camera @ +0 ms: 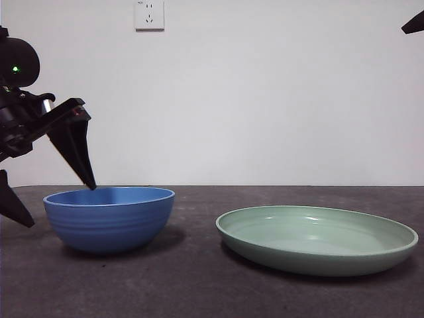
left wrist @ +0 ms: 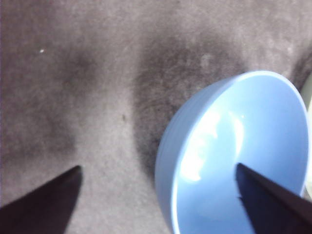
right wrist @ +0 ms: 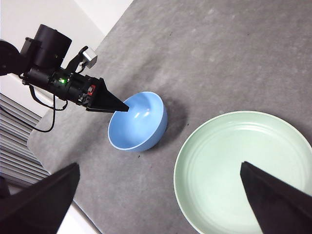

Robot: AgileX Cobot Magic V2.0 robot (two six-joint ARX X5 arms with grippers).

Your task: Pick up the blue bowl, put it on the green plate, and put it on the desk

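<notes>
Blue bowl [camera: 109,217] rim straddled (jaws spread), left tool [camera: 56,199] tilted

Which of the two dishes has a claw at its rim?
The blue bowl: the open left claw straddles its rim, one jaw inside. The green plate lies apart, untouched.

A plain white wall [camera: 265,99] rises behind the work surface, evenly lit, bearing one white power socket [camera: 149,14] high up near the picture's top edge, while the right wrist view shows grey horizontal slats [right wrist: 19,161] past the surface's edge.
</notes>
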